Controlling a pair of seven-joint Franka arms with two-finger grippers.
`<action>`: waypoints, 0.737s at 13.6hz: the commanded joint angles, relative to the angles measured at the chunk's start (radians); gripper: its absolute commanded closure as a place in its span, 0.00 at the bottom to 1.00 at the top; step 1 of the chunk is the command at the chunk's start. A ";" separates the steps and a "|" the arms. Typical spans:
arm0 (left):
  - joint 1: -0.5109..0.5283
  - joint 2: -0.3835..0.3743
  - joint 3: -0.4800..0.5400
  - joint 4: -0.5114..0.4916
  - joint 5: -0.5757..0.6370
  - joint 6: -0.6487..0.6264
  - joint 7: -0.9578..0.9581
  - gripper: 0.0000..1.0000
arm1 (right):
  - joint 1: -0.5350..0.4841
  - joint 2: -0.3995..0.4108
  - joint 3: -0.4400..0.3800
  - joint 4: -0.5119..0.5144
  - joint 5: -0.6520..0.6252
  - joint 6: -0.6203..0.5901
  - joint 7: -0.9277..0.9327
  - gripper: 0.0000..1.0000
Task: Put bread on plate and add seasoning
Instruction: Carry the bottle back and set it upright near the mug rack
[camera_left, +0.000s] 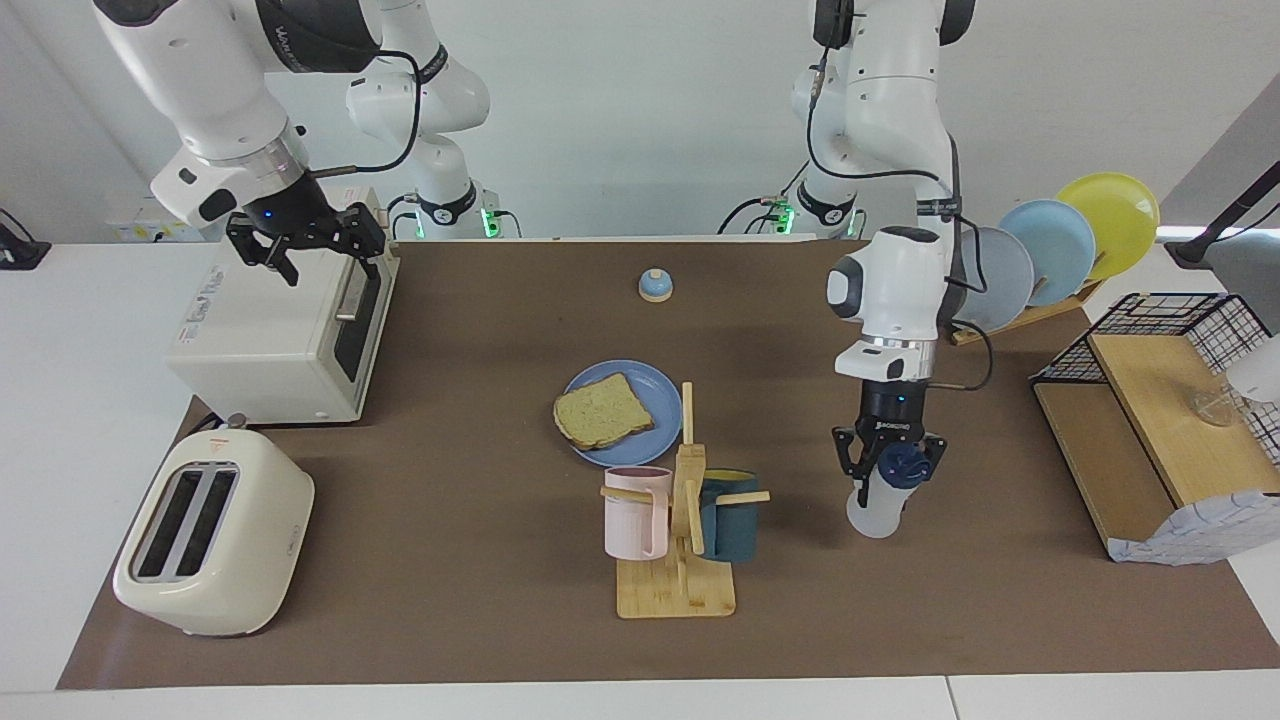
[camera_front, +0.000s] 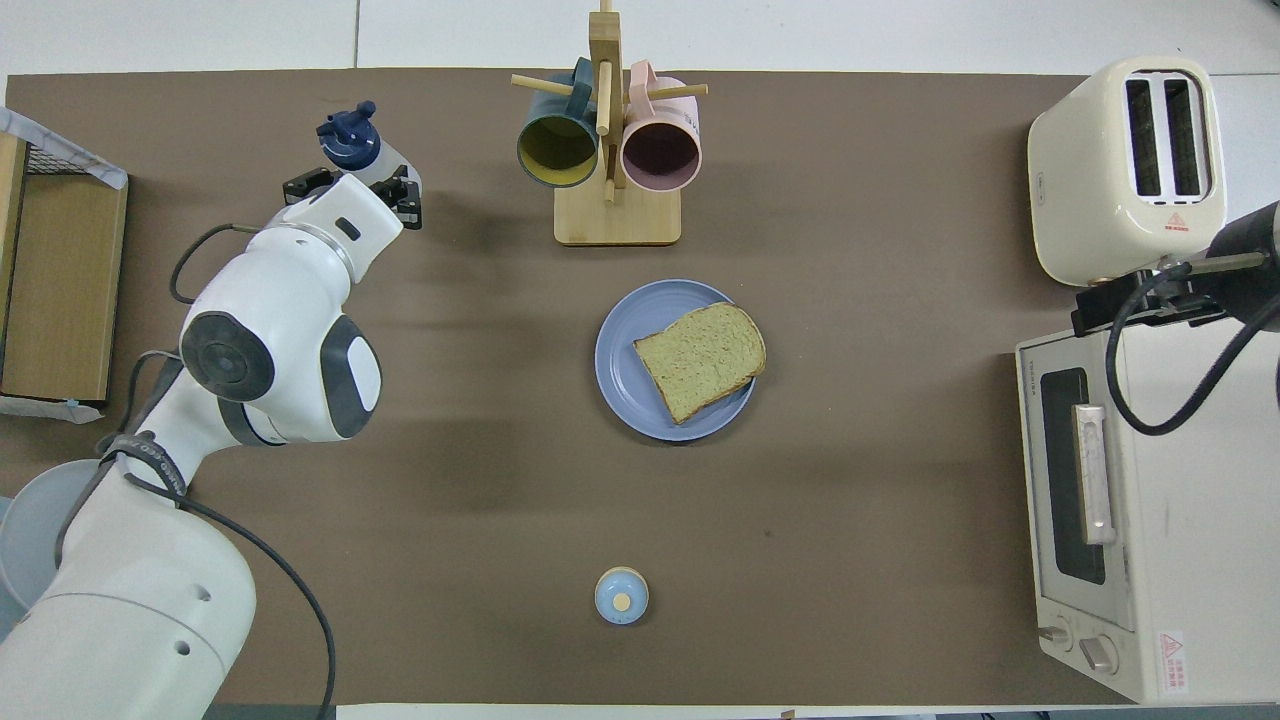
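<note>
Toast lies on the blue plate. Left end effector grips the seasoning bottle, unapplied; right end effector waits open.

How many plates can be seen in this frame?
4. The blue plate lies mid-table under the bread. A grey-blue plate, sky-blue plate and yellow plate stand in a rack at the left arm's end; more may be hidden there.

A matt brown mat lies under the smooth plastic plate, the wooden mug rack and the glossy cream toaster.
</note>
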 joint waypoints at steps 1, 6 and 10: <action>-0.007 0.025 -0.003 0.004 -0.018 0.047 -0.005 1.00 | -0.013 -0.014 0.007 -0.009 0.000 0.014 -0.013 0.00; 0.018 0.121 -0.062 0.003 -0.016 0.186 -0.013 1.00 | -0.013 -0.020 0.007 -0.018 0.000 0.003 -0.018 0.00; 0.122 0.117 -0.170 0.012 -0.016 0.179 -0.018 0.95 | -0.015 -0.020 0.006 -0.021 0.000 0.003 -0.014 0.00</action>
